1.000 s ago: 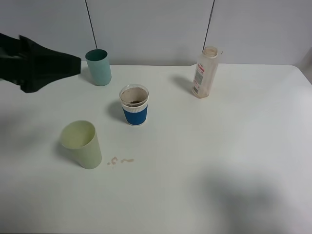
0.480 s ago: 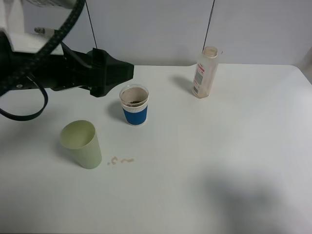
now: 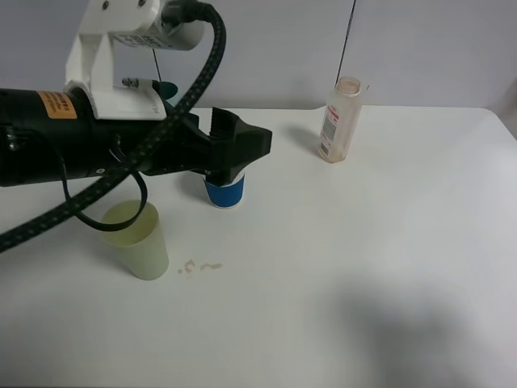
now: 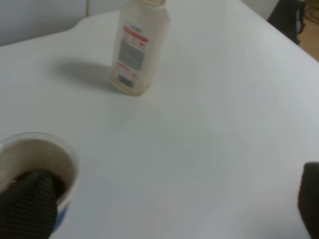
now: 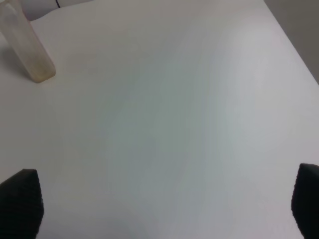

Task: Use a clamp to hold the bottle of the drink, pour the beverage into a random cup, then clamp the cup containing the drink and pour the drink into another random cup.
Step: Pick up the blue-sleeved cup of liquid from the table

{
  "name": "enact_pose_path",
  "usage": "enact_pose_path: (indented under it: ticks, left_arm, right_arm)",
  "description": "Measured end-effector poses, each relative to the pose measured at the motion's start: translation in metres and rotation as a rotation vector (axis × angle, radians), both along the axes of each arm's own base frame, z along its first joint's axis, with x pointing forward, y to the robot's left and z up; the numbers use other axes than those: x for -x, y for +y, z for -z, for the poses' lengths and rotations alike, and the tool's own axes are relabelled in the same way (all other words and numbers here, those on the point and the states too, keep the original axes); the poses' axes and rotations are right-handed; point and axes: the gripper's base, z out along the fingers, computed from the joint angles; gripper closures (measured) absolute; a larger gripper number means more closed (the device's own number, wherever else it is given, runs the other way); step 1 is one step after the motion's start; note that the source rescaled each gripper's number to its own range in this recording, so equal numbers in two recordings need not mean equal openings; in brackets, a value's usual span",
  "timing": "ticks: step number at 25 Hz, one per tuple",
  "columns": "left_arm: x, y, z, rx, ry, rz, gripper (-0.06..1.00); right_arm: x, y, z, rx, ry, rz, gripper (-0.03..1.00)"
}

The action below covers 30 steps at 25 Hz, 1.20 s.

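The left gripper (image 3: pixel 246 149), jaws spread wide, is moving right, off to one side of the filled blue cup (image 3: pixel 224 191), one finger (image 4: pixel 25 209) lying over the cup's rim, so a misaligned descent is risking striking that rim and tipping the cup.

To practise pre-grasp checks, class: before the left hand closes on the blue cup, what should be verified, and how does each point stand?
1. Left hand open: ok, fingers wide apart.
2. Blue cup holds drink: ok, dark liquid inside.
3. Cup centred between the fingers: not ok, it sits at one finger.
4. Light green cup upright, apart: ok.
5. Teal cup upright: cannot tell, mostly hidden by the left arm.
6. Bottle out of the way: ok, upright at the back.
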Motion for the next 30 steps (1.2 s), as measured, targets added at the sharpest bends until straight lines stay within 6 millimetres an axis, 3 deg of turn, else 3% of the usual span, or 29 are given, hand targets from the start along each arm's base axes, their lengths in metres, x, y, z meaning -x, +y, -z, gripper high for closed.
enact_pose_path:
  ticks: [12, 21, 30]
  left_arm:
    - [0.007, -0.034, 0.022, 0.09, 0.002, -0.07, 0.01]
    - [0.015, -0.063, 0.026, 0.139, -0.017, -0.222, 0.01]
    - [0.009, -0.082, 0.059, 0.074, -0.011, -0.373, 0.01]
  right_arm:
    - [0.0, 0.0, 0.0, 0.0, 0.0, 0.0, -0.03]
    - [0.0, 0.0, 0.0, 0.0, 0.0, 0.0, -0.03]
    - [0.0, 0.0, 0.0, 0.0, 0.0, 0.0, -0.03]
